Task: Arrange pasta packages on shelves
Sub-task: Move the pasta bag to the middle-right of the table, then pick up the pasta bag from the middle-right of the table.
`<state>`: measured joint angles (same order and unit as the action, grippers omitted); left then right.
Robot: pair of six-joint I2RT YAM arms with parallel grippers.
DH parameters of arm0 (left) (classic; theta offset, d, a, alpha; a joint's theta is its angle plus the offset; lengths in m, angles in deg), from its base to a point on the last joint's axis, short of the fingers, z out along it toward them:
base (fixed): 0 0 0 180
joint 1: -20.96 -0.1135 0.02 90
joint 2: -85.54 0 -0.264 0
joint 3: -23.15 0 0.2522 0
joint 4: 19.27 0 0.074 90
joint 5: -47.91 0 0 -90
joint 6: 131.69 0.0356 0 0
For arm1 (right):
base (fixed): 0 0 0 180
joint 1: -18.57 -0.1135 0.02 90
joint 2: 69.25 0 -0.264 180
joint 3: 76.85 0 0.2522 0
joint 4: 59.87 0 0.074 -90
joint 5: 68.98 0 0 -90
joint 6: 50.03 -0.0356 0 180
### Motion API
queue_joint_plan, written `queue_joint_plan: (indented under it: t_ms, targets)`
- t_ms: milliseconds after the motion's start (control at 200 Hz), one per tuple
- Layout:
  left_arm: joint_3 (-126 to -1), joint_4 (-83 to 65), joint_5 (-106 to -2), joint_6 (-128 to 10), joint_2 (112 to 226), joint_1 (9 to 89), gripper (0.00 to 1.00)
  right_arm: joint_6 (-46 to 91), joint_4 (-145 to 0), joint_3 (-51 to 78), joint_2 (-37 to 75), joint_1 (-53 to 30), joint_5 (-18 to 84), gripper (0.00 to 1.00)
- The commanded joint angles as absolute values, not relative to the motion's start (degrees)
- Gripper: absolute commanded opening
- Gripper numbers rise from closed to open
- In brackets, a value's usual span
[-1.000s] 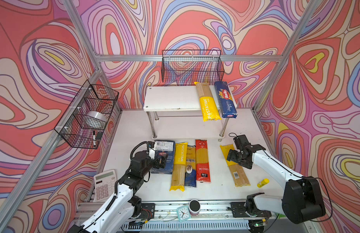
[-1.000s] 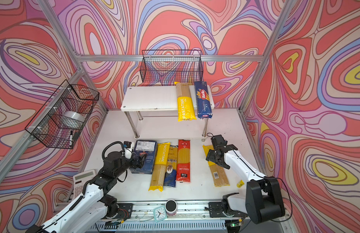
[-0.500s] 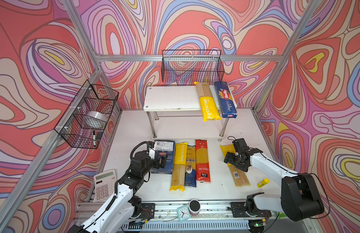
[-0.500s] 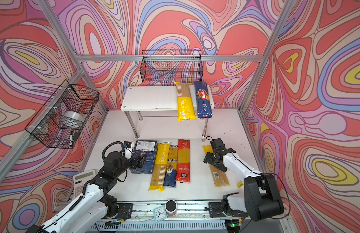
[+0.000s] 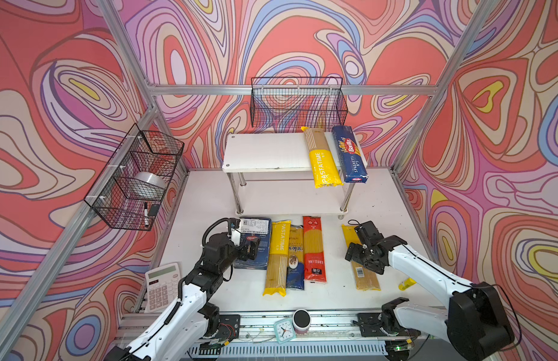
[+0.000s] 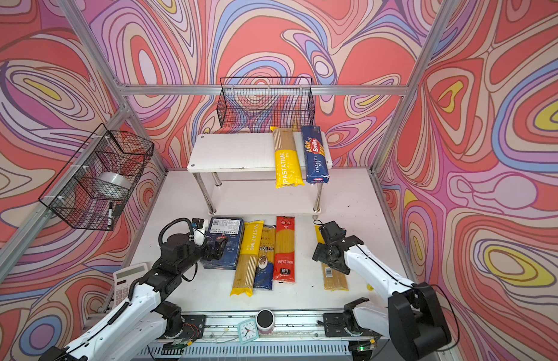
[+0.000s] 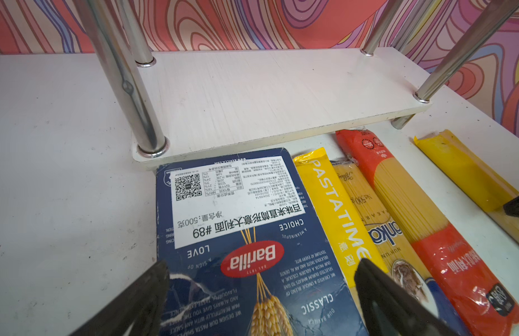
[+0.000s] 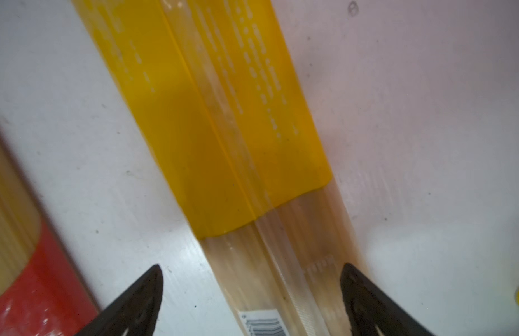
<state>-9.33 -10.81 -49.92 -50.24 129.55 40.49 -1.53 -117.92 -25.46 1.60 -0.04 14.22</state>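
Now, right hand [image 8: 251, 269] spread straddling yellow pack [image 8: 223, 131], left hand [image 7: 261, 263] spread above Barilla box [image 7: 305, 261]

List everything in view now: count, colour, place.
Rack: 1, white, table rear.
Shelf pasta: 2; upper yellow bag, slim blue box.
Table pasta: 5; wide blue box, yellow bag, dark blue bag, red bag, lone yellow bag.
Baskets: 2, black; back basket, side basket.
Silver tape roll, black marker: 1 each, side basket.
Calculator, clock, cup: 1 each, front edge.
Grippers: 2, black, open; left gripper over wide blue box, right gripper straddling lone yellow bag.
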Motion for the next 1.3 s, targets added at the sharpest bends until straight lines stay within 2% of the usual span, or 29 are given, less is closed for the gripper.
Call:
queue_joint_plan:
  t_ms: [0,346,651,786,911,1032,1157,1292]
  targets:
    - [-10.82,-9.78,-49.83,-49.77,129.43,40.78,1.00,-1.45,-117.57,-22.77,3.61,-0.43,8.79,0.98]
    - [-10.73,-9.73,-49.82,-49.77,129.13,40.77,1.00,1.63,-113.96,-20.67,13.65,-0.41,8.55,0.98]
    - [-10.71,-9.83,-49.97,-49.69,129.22,40.77,1.00,0.23,-112.41,-22.81,12.83,-0.41,8.87,0.98]
    - [-10.74,-9.84,-49.92,-49.75,129.16,40.71,1.00,-0.28,-109.29,-24.57,12.16,-0.44,15.68,0.95]
    - [-10.71,-9.83,-49.59,-49.86,129.30,40.79,1.00,-4.92,-105.64,-28.36,6.30,-3.51,23.84,0.91]
    - [-10.91,-9.83,-49.75,-49.77,129.57,40.80,1.00,-6.70,-111.92,-27.18,2.20,-6.96,18.58,0.92]
    - [-10.91,-9.87,-49.83,-49.77,129.66,40.77,1.00,-6.54,-116.60,-26.10,2.11,-7.00,10.13,0.98]
    - [-10.91,-9.87,-49.78,-49.77,129.67,40.73,1.00,-5.87,-114.74,-25.79,6.62,-6.94,10.03,0.98]
